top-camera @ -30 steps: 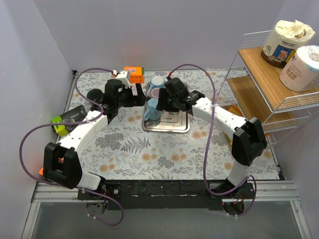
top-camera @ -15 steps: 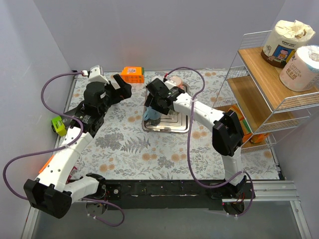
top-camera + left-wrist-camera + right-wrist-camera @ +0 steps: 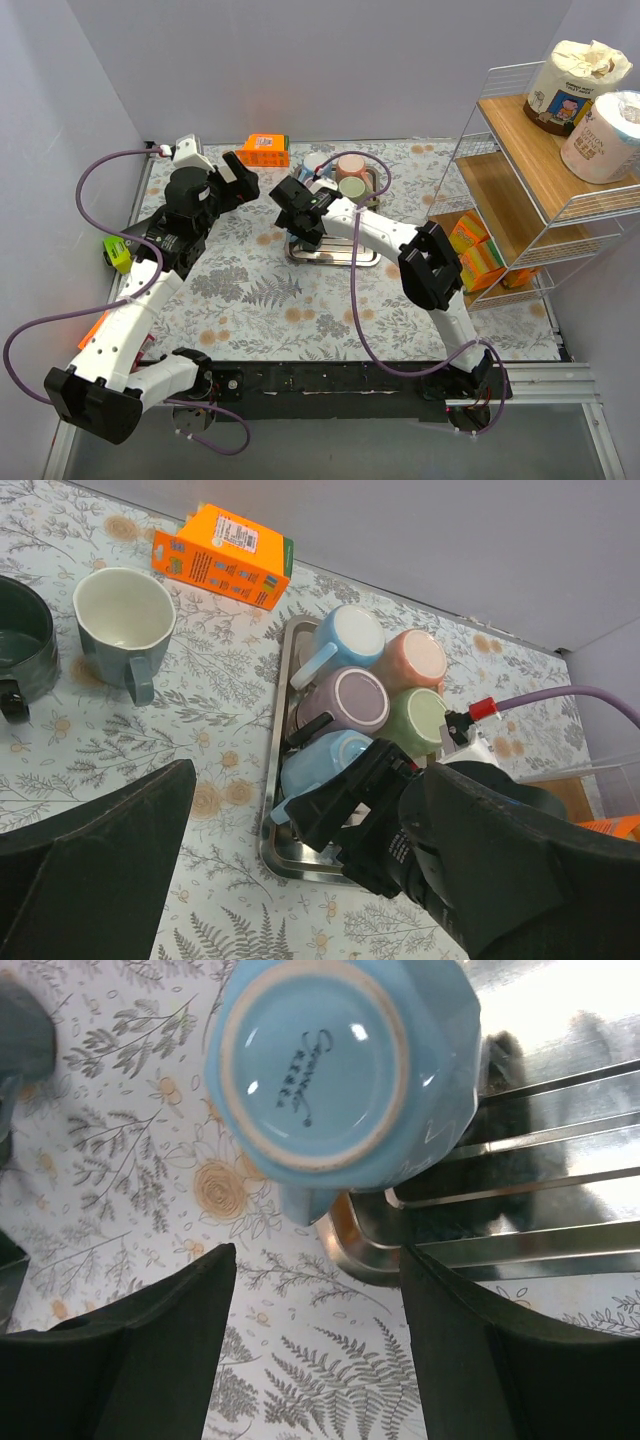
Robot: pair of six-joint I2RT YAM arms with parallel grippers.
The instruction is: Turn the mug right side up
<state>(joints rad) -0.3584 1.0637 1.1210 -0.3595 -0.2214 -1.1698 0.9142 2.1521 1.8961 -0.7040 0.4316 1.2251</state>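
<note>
Poised directly over the upside-down blue mug [image 3: 335, 1065], with the right gripper [image 3: 315, 1270] spread wide and holding nothing. Base up, axis vertical, at the near left corner of the metal tray [image 3: 270, 825], handle jutting over the rim toward the worktop [image 3: 300, 1380]. Farther off to the left, the left gripper [image 3: 243, 178], fully spread and empty.

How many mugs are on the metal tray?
5: blue mug and pink mug at the back, purple mug and green mug in the middle, light blue mug at the right gripper. The arm may hide more.
</note>
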